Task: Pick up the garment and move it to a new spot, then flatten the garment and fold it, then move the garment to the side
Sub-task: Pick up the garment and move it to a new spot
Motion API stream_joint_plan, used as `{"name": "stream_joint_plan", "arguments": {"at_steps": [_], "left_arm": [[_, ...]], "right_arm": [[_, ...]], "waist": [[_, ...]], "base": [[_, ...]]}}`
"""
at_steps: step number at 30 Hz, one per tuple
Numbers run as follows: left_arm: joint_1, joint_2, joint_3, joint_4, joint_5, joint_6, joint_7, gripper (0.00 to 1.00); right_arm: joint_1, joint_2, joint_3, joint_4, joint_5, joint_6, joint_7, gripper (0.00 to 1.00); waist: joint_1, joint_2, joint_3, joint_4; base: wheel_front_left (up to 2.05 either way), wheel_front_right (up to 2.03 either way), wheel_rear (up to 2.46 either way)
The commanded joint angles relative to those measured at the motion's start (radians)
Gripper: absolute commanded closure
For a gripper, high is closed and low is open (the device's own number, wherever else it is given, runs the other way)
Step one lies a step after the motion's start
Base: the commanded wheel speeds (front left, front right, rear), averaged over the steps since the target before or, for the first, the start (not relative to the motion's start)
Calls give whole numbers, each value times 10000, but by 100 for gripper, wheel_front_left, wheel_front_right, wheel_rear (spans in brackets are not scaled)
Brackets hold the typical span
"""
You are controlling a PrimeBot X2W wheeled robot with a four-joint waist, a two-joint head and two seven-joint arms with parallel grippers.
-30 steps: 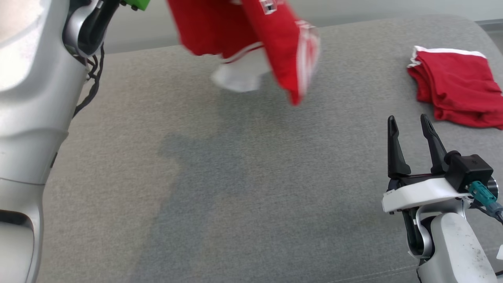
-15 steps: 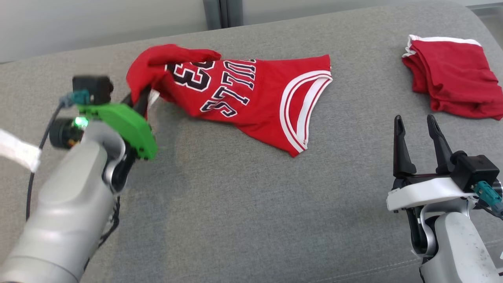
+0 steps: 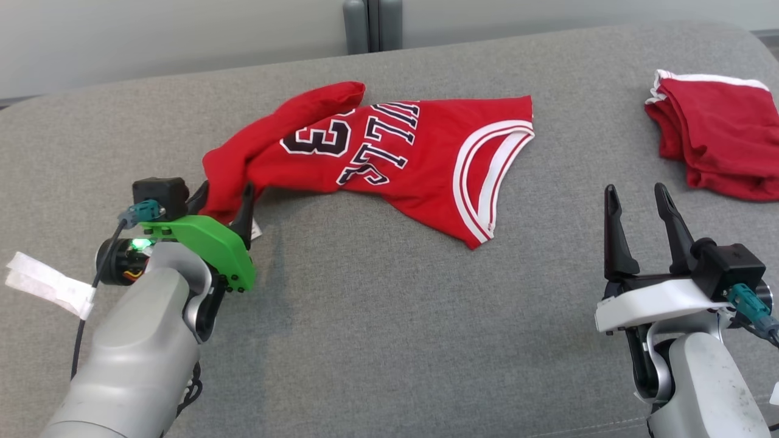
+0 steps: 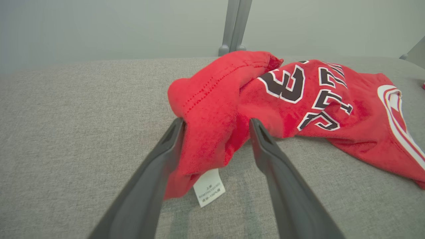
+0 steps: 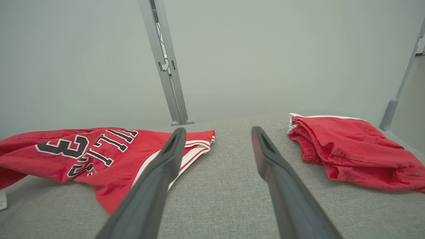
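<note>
A red basketball jersey (image 3: 395, 152) with black-and-white lettering and white-striped armholes lies spread across the grey padded surface (image 3: 365, 334), crumpled at its left end. My left gripper (image 3: 224, 198) stands open at that end, its fingers (image 4: 166, 156) on either side of the bunched hem and its white care label (image 4: 209, 187). The jersey (image 4: 315, 99) stretches away to the right in the left wrist view. My right gripper (image 3: 634, 191) is open and holds nothing, low at the right, apart from the jersey (image 5: 99, 149).
A folded pile of red cloth with white trim (image 3: 718, 140) lies at the far right, also ahead of the right gripper (image 5: 348, 149). A grey post (image 3: 372, 24) stands behind the surface's far edge. Bare grey surface lies between the two grippers.
The jersey came down from the air onto the surface and spread out. My left gripper lowered with it and has opened around the hem. The head view shifted; the right gripper held still.
</note>
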Motion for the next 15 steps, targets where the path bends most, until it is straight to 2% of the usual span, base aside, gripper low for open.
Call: {"name": "stream_joint_plan", "arguments": {"at_steps": [1,7,11,15], "left_arm": [[137,-41,-48,39,156,-36,-176,0],[497,51,70,-312,380,-88,-564,0],[1001,223,607,-1201,704,263,-617,0],[2138,221,1499,-2755,1219,737,-614,0]], "right_arm": [[149,-22,-14,54,-34,-15,-41,0],[496,-22,-159,125,-162,-15,-42,0],[781,-22,-312,133,-257,-15,-38,0],[1055,-22,-390,82,-292,-15,-37,0]], "waist": [[0,0,-255,109],[0,0,-960,326],[0,0,-1385,498],[0,0,-1618,646]], "base": [[0,0,0],[0,0,0],[0,0,0],[0,0,0]]}}
